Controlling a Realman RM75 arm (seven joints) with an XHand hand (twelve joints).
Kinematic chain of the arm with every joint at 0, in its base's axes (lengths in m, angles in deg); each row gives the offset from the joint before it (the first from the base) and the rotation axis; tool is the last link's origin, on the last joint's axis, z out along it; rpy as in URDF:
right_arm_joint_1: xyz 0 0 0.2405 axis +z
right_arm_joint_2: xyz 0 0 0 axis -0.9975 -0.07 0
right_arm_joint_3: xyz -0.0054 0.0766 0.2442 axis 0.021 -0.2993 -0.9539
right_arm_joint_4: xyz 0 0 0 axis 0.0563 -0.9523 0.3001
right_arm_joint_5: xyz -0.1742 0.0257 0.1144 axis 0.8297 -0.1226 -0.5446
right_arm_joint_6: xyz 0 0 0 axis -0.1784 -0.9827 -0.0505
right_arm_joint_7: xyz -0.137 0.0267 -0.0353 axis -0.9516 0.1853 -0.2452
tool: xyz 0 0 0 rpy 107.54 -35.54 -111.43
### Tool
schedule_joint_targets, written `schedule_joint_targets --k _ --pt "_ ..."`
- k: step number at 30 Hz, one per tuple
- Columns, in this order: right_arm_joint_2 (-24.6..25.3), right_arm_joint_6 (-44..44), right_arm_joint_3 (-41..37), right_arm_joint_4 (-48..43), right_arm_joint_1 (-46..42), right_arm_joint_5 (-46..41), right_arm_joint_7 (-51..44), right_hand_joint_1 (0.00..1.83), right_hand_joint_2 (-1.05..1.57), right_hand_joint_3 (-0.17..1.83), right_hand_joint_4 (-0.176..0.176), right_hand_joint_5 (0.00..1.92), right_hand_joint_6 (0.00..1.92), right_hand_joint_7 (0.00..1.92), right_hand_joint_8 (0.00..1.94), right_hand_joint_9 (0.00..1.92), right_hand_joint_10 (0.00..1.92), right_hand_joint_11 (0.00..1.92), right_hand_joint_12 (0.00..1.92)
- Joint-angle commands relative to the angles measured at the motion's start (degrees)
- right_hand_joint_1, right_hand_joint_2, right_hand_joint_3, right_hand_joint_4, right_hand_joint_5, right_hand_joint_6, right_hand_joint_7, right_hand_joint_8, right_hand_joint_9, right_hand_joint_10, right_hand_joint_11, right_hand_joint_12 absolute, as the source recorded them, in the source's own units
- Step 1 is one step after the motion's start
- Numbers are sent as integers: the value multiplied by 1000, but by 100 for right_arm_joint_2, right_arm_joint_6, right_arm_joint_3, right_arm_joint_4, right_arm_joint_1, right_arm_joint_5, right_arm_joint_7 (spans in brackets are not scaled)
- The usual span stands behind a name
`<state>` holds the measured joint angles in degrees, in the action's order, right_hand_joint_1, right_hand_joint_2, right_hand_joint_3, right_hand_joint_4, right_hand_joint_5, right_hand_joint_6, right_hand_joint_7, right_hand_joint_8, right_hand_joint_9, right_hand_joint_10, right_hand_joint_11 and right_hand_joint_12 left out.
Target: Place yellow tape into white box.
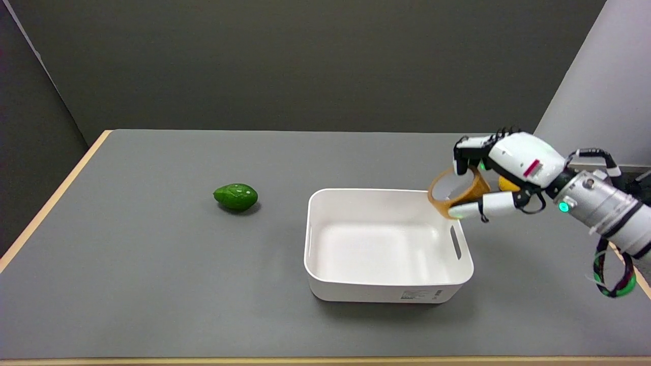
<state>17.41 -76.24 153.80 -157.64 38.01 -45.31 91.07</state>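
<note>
Aloft, yellow tape (pixel 454 193) in right hand (pixel 501 168)

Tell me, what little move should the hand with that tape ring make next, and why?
Probably a short carry to the picture's left, then let go. The right hand holds the yellow-brown tape ring in the air at the far right corner of the open white plastic box, about over the rim rather than the bare floor, so dropping now might catch the edge.
</note>
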Motion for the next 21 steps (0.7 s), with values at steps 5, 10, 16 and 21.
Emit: schedule_joint_targets --k 5,10,16,21 --pt "112 -1761 -249 -84 -963 106 -345 1196 1104 309 -163 588 1493 894 1365 818 1259 720 1615" --pt "122 -1708 1384 -25 270 147 -539 1200 1098 315 -167 590 1490 900 1359 819 1260 719 1609" --pt "499 -1314 2727 183 1546 475 -817 1205 1087 327 -170 596 1480 907 1350 813 1270 698 1614" --pt "625 -1071 3539 402 2147 635 -817 1201 1081 337 -160 601 1483 907 1346 821 1270 715 1619"
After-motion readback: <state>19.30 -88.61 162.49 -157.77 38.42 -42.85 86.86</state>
